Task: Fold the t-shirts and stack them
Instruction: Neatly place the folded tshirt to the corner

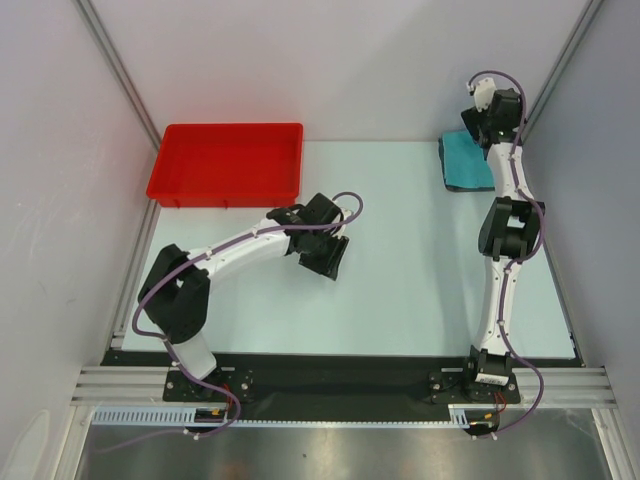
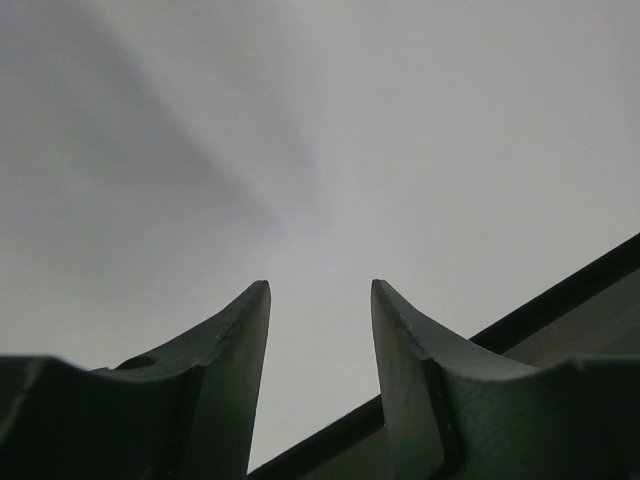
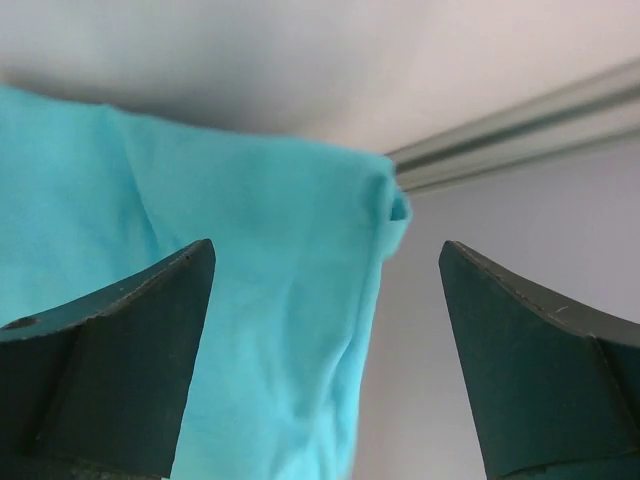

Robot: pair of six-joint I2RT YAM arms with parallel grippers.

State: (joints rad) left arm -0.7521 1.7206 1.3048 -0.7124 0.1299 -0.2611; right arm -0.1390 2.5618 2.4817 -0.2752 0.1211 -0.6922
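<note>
The turquoise t-shirt point(image 1: 464, 160) lies folded as a small rectangle at the table's back right corner. A thin dark strip point(image 1: 468, 188) runs along its near edge and looks like the dark grey t-shirt lying under it. My right gripper point(image 1: 476, 130) hangs over the folded shirt, open and empty. In the right wrist view the turquoise cloth point(image 3: 230, 300) fills the left and middle, and the right gripper point(image 3: 325, 250) has its jaws wide apart over the cloth's right edge. My left gripper point(image 1: 330, 262) is open and empty over bare table at mid-left; the left gripper point(image 2: 320, 285) holds nothing.
A red plastic tray point(image 1: 228, 190) stands at the back left, just beyond the left arm. Grey enclosure walls close in the sides and back, with a metal rail point(image 3: 520, 130) close behind the shirt. The table's dark front edge point(image 2: 560, 300) shows in the left wrist view.
</note>
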